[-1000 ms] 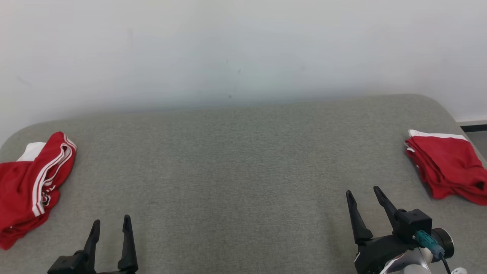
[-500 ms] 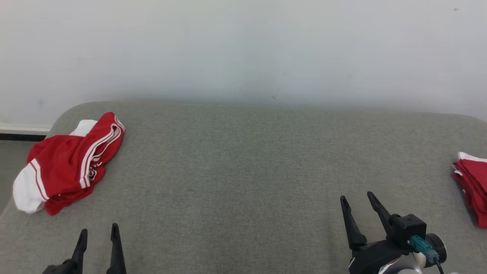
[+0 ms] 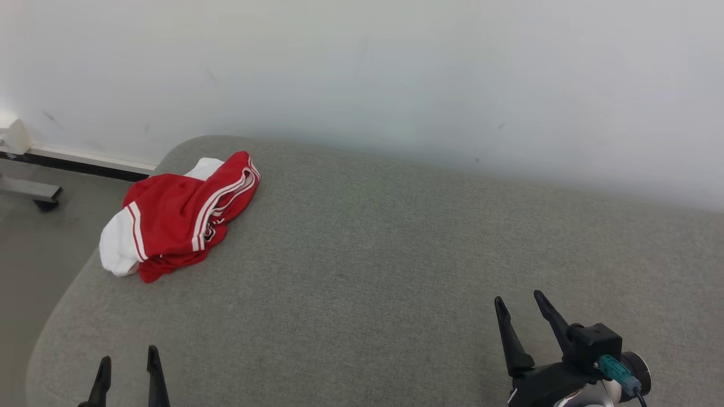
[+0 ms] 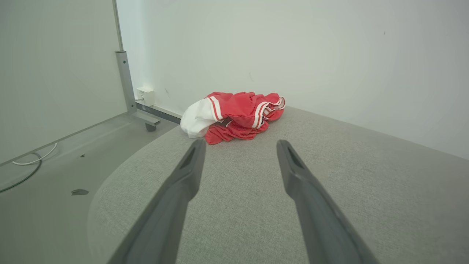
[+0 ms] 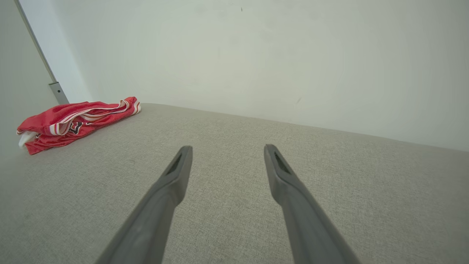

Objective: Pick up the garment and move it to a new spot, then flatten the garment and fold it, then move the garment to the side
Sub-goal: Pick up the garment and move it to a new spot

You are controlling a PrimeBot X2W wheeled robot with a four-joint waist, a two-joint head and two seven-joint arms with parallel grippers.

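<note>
At far left, a strip of grey floor (image 3: 34,249) runs beside the bench (image 3: 367,254), with the foot of a metal frame (image 3: 31,192) standing against the white wall (image 3: 396,73). The garment (image 3: 181,212), red with white stripes and a white panel, lies crumpled in a heap on the bench's far left corner, close to its rounded edge. The bench is covered in grey woven fabric.

At lower left, the left pincer (image 3: 128,355) hovers over the bench with its two dark fingers spread wide and nothing between them. In the left wrist view it points straight toward the garment, which lies just beyond its tips.

At lower right, the right pincer (image 3: 517,297) also stands wide open and empty, over bare grey fabric, well apart from the garment.
</note>
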